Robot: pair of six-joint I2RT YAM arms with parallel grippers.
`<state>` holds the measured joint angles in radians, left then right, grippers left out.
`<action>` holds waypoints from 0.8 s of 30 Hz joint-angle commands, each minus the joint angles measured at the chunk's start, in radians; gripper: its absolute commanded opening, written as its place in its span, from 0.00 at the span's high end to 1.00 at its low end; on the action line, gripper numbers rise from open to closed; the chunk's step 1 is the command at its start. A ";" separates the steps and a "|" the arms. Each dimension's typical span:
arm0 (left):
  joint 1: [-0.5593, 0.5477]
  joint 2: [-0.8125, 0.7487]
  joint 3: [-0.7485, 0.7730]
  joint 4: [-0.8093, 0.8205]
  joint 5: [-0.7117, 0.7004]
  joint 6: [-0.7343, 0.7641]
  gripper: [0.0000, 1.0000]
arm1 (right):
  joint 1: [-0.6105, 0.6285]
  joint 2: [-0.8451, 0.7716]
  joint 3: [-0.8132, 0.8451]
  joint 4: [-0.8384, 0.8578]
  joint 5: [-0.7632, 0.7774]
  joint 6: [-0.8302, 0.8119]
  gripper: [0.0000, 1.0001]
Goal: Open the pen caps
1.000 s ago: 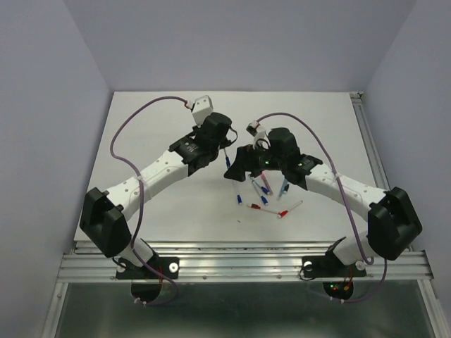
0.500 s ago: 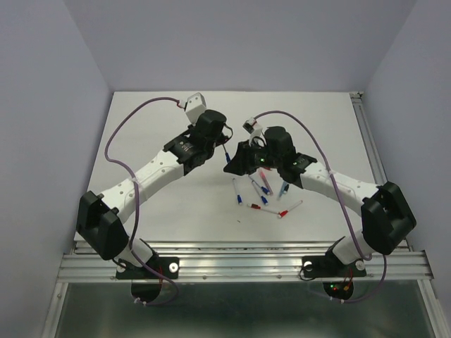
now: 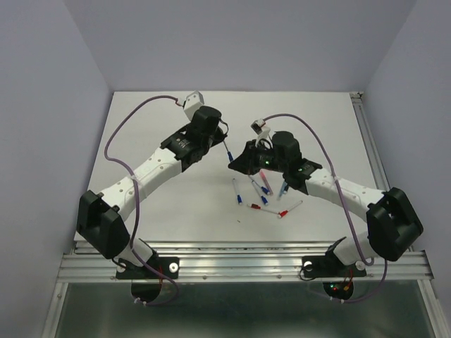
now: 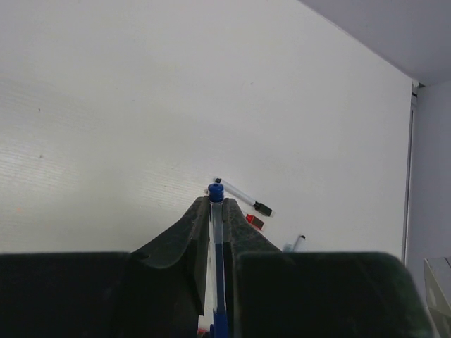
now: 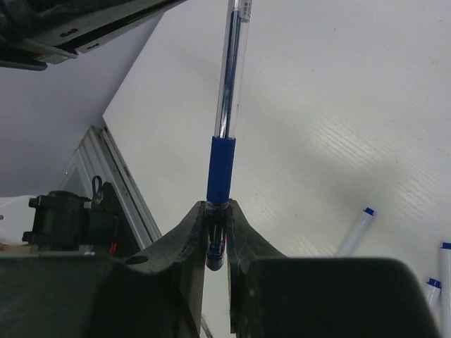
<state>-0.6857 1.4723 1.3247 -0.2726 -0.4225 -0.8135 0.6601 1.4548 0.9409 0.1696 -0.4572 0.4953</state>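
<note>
Pen cap (image 5: 220, 169), blue: sits on the end of a clear-barrelled pen held in the air between the two arms, above the white table (image 3: 169, 204). I read the blue sleeve as the cap, though it could be a grip sleeve.

Right gripper (image 5: 216, 206): fingers pinched narrow on the lower end of the blue sleeve.

Left gripper (image 4: 215, 204): clamped on the barrel (image 5: 232, 63), which runs between its fingers, with a small blue end showing at the fingertips.

Handling, as judged: light, stiff, smooth plastic, and likely a friction fit. The thin barrel may flex or slide under a sideways load. Hold the cap across its width and the barrel close beside it, then pull straight along the pen axis.

Other capped pens (image 3: 264, 196) lie loose on the table near the right arm. One has a red cap (image 3: 283, 214).
</note>
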 commanded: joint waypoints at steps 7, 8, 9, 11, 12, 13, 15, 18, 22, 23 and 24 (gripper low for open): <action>0.280 0.161 0.299 0.126 -0.168 0.053 1.00 | 0.070 -0.198 -0.264 0.145 -0.242 0.113 0.99; 0.299 0.211 0.341 0.092 -0.138 0.056 1.00 | 0.072 -0.208 -0.283 0.175 -0.247 0.141 0.99; 0.307 0.232 0.400 0.084 -0.142 0.059 1.00 | 0.075 -0.226 -0.312 0.191 -0.245 0.152 0.99; 0.316 0.273 0.436 0.058 -0.185 0.065 1.00 | 0.079 -0.241 -0.324 0.212 -0.259 0.160 0.99; 0.316 0.281 0.456 0.053 -0.191 0.066 1.00 | 0.081 -0.250 -0.329 0.212 -0.265 0.161 0.99; 0.318 0.287 0.459 0.052 -0.196 0.069 1.00 | 0.082 -0.252 -0.332 0.209 -0.268 0.166 0.99; 0.322 0.298 0.465 0.041 -0.177 0.079 1.00 | 0.082 -0.258 -0.333 0.183 -0.253 0.167 0.99; 0.322 0.263 0.420 0.044 -0.144 0.074 1.00 | 0.082 -0.267 -0.314 0.133 -0.204 0.144 0.99; 0.324 0.180 0.279 0.072 -0.030 0.089 1.00 | 0.082 -0.255 -0.258 0.070 -0.094 0.124 0.99; 0.322 0.134 0.245 0.097 0.020 0.100 1.00 | 0.079 -0.249 -0.249 0.058 -0.069 0.120 0.99; 0.322 0.113 0.182 0.107 0.046 0.106 1.00 | 0.081 -0.244 -0.232 0.059 -0.046 0.117 0.99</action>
<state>-0.3580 1.7203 1.6169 -0.2256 -0.4721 -0.7460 0.7444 1.2106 0.6258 0.2604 -0.5976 0.6403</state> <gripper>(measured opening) 0.025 0.180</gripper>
